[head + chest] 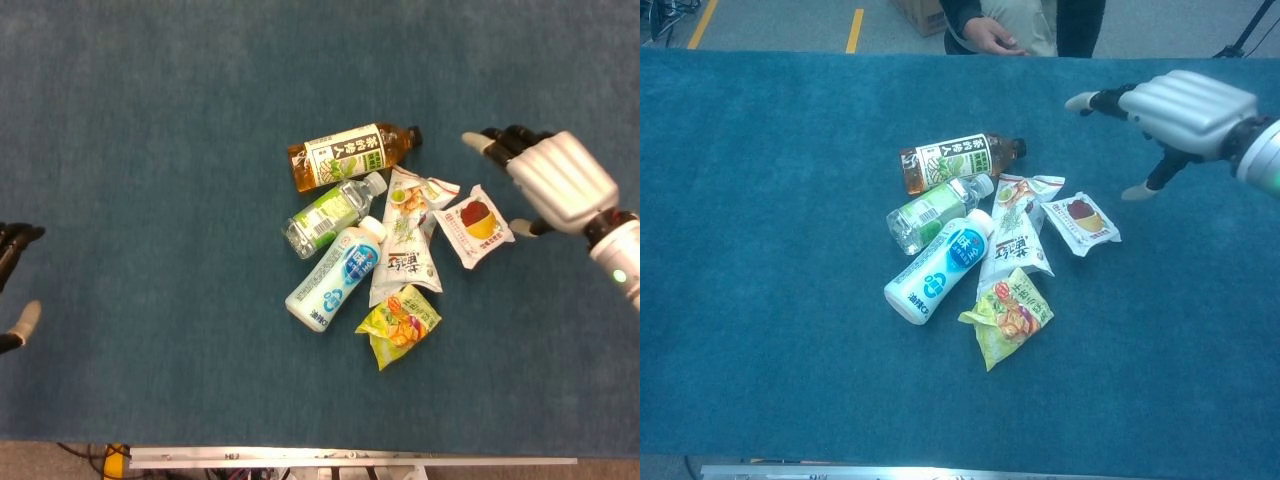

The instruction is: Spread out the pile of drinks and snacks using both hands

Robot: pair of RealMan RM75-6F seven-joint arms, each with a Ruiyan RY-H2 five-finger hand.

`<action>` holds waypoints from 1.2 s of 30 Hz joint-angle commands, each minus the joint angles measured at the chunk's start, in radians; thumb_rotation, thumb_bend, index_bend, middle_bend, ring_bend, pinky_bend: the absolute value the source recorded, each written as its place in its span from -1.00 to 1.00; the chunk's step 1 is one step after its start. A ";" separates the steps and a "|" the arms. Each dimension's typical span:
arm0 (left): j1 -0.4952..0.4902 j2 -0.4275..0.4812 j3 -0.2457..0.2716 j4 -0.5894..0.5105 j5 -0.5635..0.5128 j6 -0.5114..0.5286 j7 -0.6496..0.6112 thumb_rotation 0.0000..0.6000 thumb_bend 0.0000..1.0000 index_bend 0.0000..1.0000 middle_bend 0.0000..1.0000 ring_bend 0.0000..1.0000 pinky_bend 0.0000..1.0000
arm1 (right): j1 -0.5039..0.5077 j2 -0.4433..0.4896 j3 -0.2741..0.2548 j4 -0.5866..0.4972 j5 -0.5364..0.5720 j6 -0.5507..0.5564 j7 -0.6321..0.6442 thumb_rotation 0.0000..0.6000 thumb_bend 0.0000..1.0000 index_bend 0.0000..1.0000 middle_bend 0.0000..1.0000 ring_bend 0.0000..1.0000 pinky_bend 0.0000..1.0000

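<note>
Right hand [556, 180] spread, empty, upper right; red-print snack packet [474, 224] lying just right of pile. Left hand [14, 285] at left edge, state unclear. Next, likely: pull tea bottle [348, 155] off pile.

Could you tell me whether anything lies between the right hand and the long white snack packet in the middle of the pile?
Yes. The small white packet with the red picture lies on the cloth between the right hand and the long white snack packet, just off the pile's right edge.
</note>
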 commanded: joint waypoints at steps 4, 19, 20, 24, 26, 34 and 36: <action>-0.022 -0.001 -0.006 -0.005 0.004 -0.020 -0.013 1.00 -0.30 -0.71 -0.64 -0.73 -0.70 | -0.029 0.033 0.000 -0.025 -0.034 0.012 0.028 1.00 -1.00 -0.93 -0.62 -0.58 -0.06; -0.051 0.001 -0.008 -0.022 -0.003 -0.044 -0.015 1.00 -0.30 -0.71 -0.64 -0.73 -0.70 | -0.005 0.027 0.053 0.025 0.064 -0.091 0.015 1.00 -1.00 -0.92 -0.62 -0.58 -0.06; -0.049 0.003 -0.006 -0.023 -0.004 -0.041 -0.015 1.00 -0.30 -0.71 -0.64 -0.73 -0.70 | 0.003 0.023 0.058 0.031 0.075 -0.101 0.007 1.00 -1.00 -0.92 -0.62 -0.58 -0.06; -0.045 0.008 -0.002 -0.022 -0.011 -0.036 -0.026 1.00 -0.30 -0.71 -0.64 -0.73 -0.70 | 0.026 0.003 0.081 0.048 0.121 -0.121 -0.018 1.00 -1.00 -0.93 -0.62 -0.58 -0.06; -0.055 0.011 -0.005 -0.022 -0.013 -0.048 -0.035 1.00 -0.30 -0.71 -0.65 -0.73 -0.70 | 0.028 0.001 0.091 0.046 0.133 -0.123 -0.009 1.00 -1.00 -0.93 -0.62 -0.58 -0.06; -0.132 0.011 -0.043 -0.027 -0.032 -0.127 -0.049 1.00 -0.30 -0.71 -0.65 -0.73 -0.70 | -0.014 0.063 0.101 -0.009 0.087 -0.065 0.047 1.00 -1.00 -0.93 -0.61 -0.58 -0.06; -0.149 0.007 -0.051 -0.033 -0.036 -0.143 -0.046 1.00 -0.30 -0.71 -0.65 -0.73 -0.70 | -0.028 0.083 0.097 -0.024 0.066 -0.050 0.060 1.00 -1.00 -0.92 -0.61 -0.58 -0.06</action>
